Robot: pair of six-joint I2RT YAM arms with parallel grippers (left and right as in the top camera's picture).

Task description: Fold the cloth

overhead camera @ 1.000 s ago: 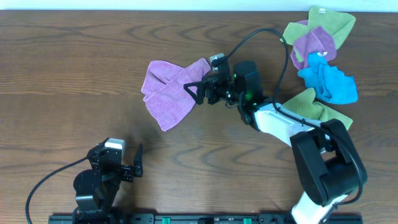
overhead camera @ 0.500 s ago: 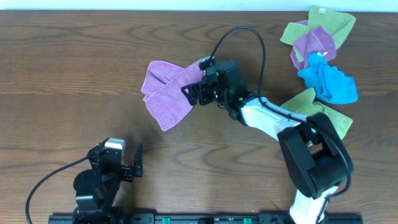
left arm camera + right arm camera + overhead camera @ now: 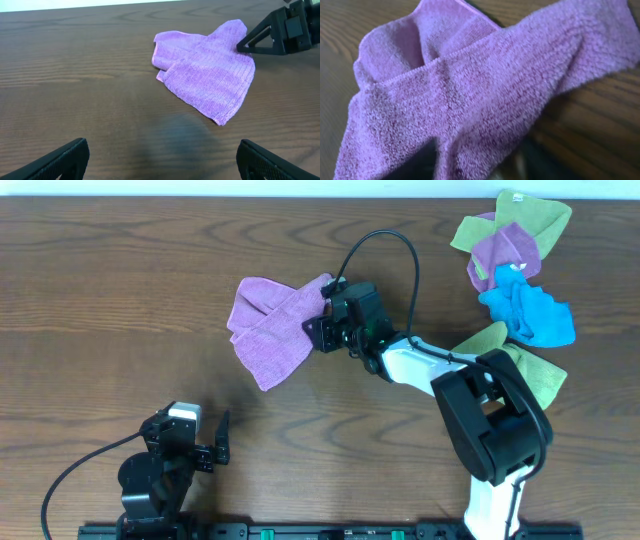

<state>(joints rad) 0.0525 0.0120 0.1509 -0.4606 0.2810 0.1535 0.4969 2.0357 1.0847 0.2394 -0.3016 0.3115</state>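
Note:
The purple cloth (image 3: pixel 270 330) lies crumpled and partly folded over itself on the wooden table, left of centre. My right gripper (image 3: pixel 316 330) reaches in from the right and is closing on the cloth's right corner. In the right wrist view the cloth (image 3: pixel 470 85) fills the frame and bunches between the dark fingers of the right gripper (image 3: pixel 475 162). From the left wrist view the cloth (image 3: pixel 210 85) lies ahead, with the right gripper (image 3: pixel 240 46) closing around its far right tip. My left gripper (image 3: pixel 162 165) stands open and empty near the front left of the table (image 3: pixel 100 330).
A heap of green, purple and blue cloths (image 3: pixel 515 250) lies at the back right corner, and a green cloth (image 3: pixel 505 355) sits beside the right arm. The right arm's black cable (image 3: pixel 385 240) loops above the table.
The right gripper lowered onto the cloth's right corner and its jaws are closing on it. The left arm has stayed still.

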